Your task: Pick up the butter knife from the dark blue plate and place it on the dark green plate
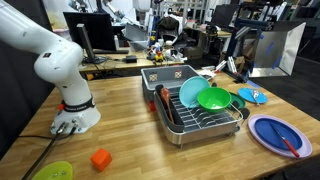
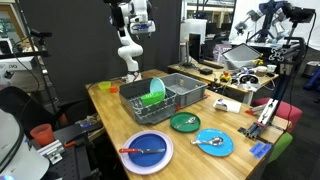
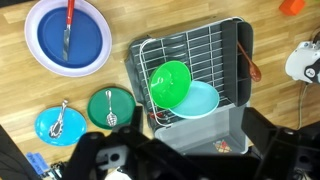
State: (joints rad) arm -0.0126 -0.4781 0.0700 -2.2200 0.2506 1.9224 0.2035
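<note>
One butter knife (image 3: 70,15) lies on the dark blue plate (image 3: 92,45); the dark green plate (image 3: 97,99) sits near, and the claw (image 2: 135,22) hangs released high above the bench (image 2: 107,102).

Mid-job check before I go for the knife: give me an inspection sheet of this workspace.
Surface: wooden table, no spills seen.
Job's things: butter knife lies on dark blue plate; dark green plate holds a spoon.
Clutter: dish rack with green bowl and teal dish; light blue plate with second spoon; orange block; yellow-green bowl.
Gripper: gripper high above table, blurred, fully open.
Cables: dark cable beside robot base.
Surroundings: lab benches and monitors behind.
</note>
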